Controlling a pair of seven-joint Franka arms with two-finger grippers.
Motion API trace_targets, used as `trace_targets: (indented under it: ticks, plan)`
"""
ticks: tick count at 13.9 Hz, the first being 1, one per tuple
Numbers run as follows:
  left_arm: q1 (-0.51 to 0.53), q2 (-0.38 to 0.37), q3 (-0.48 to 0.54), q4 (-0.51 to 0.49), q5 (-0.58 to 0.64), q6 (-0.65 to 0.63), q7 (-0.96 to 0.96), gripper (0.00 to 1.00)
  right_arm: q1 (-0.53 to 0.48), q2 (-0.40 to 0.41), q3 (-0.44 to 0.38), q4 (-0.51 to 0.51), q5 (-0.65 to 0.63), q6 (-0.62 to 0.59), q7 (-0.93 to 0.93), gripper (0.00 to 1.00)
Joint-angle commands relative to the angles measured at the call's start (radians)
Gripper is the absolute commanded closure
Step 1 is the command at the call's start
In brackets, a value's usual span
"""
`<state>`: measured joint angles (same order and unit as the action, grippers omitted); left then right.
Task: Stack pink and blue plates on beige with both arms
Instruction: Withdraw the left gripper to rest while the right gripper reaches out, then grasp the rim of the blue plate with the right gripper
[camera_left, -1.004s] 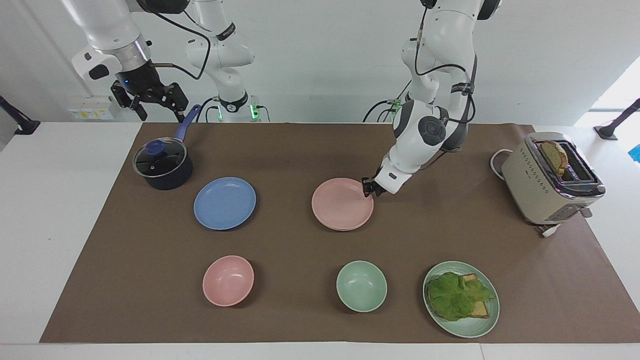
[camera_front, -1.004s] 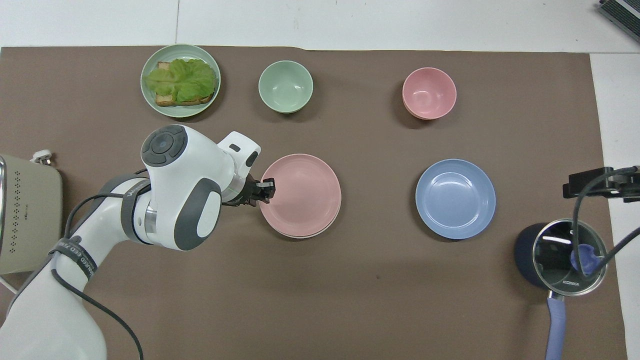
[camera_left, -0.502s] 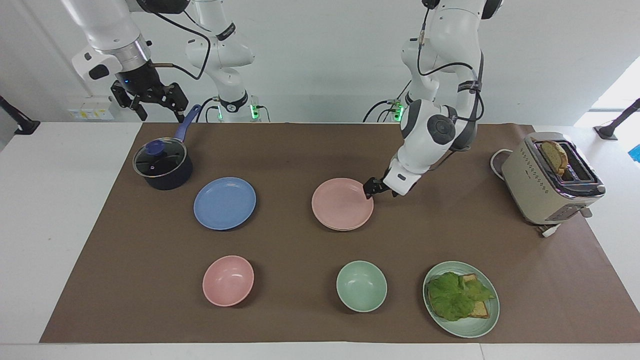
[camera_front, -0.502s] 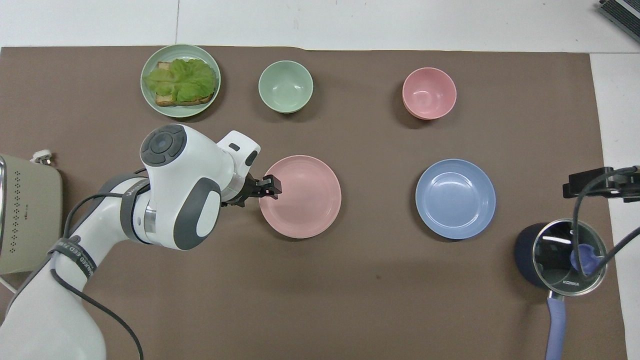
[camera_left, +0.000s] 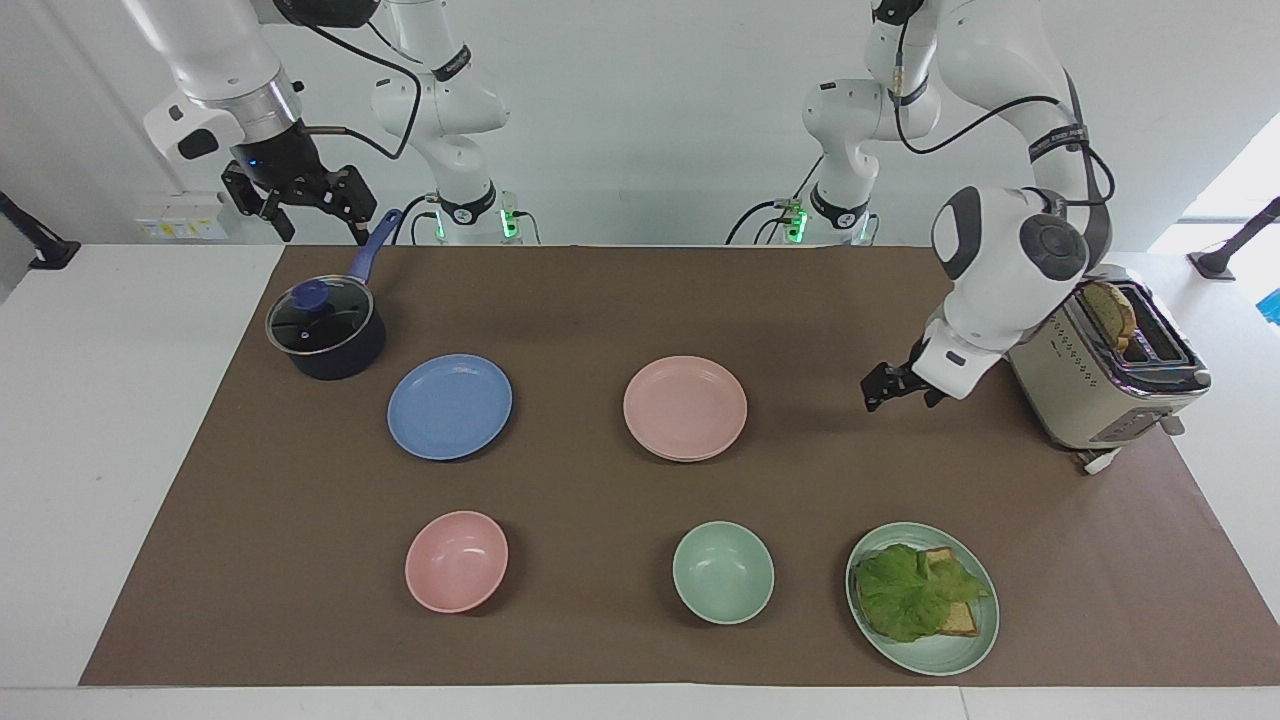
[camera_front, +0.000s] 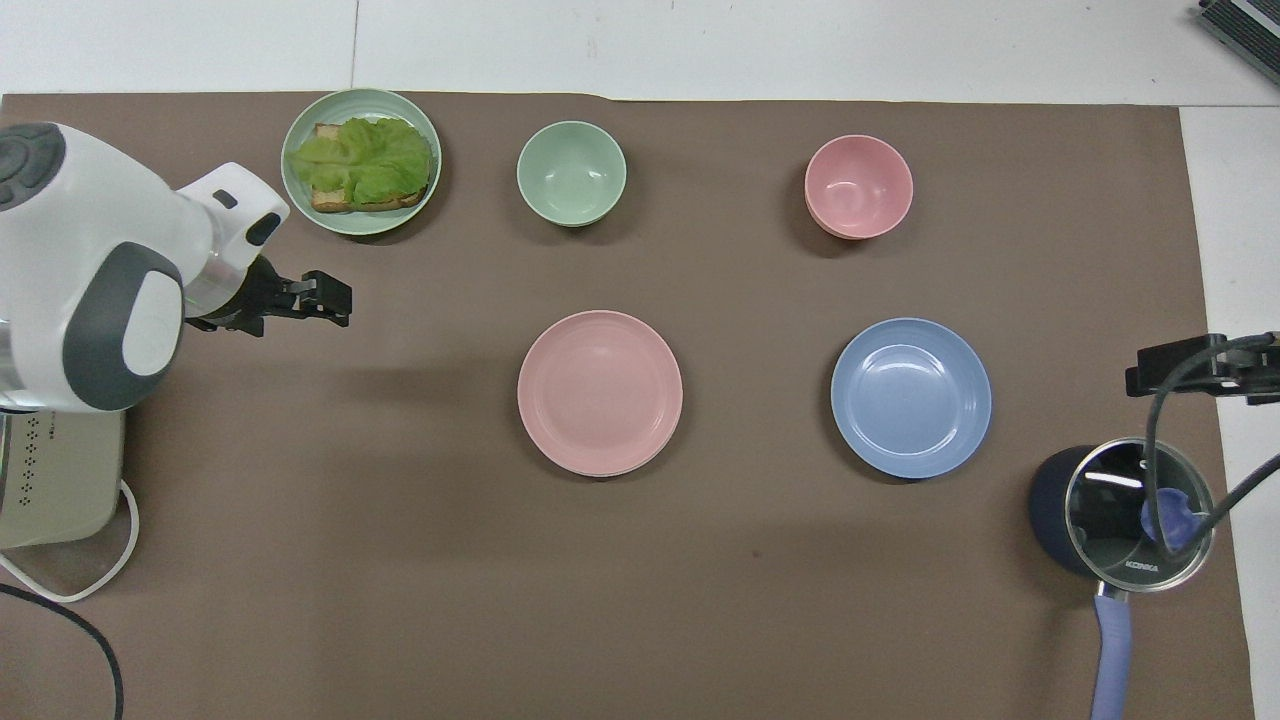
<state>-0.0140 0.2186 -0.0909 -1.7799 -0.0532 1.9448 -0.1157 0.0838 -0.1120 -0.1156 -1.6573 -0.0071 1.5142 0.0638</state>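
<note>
Now, closest to the robots, your right gripper hangs spread open, empty, above the dark blue lidded saucepan at the right arm's end of the brown table mat. Your left gripper sits low over bare mat beside the beige toaster, jaws apart and holding nothing, well clear of the plates. Next row out, the shallow round pale pink plate rests on top of a cream-beige plate whose rim barely peeks out underneath; the medium blue round plate lies alone beside it, toward the right arm's end. Farthest out you've got the small pink bowl, the pale green bowl and the pale green plate of lettuce and toast.
</note>
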Motion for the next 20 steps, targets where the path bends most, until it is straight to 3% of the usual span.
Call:
trace_targets:
  ticks: [1,5,9,11,14,20]
  plan:
    - [0.049,-0.016,-0.01,0.042,0.03,-0.056,0.044,0.0,-0.01,0.018,-0.006,0.029,0.004,0.001,-0.032,0.0]
    - [0.075,-0.025,-0.01,0.161,0.055,-0.179,0.083,0.0,-0.006,0.032,-0.003,0.027,0.009,0.038,-0.032,0.0]
    - [0.074,-0.1,-0.01,0.208,0.087,-0.291,0.083,0.0,-0.002,0.025,-0.003,-0.154,0.007,0.211,-0.036,0.0]
    - [0.074,-0.152,-0.01,0.208,0.078,-0.316,0.074,0.0,-0.007,0.061,-0.003,-0.255,0.009,0.343,-0.048,0.0]
    - [0.068,-0.203,-0.012,0.205,0.078,-0.337,0.073,0.0,-0.035,0.161,-0.003,-0.329,0.048,0.505,-0.111,0.0]
    - [0.081,-0.203,-0.009,0.204,0.076,-0.334,0.074,0.0,-0.05,0.271,-0.003,-0.453,0.09,0.73,-0.197,0.0]
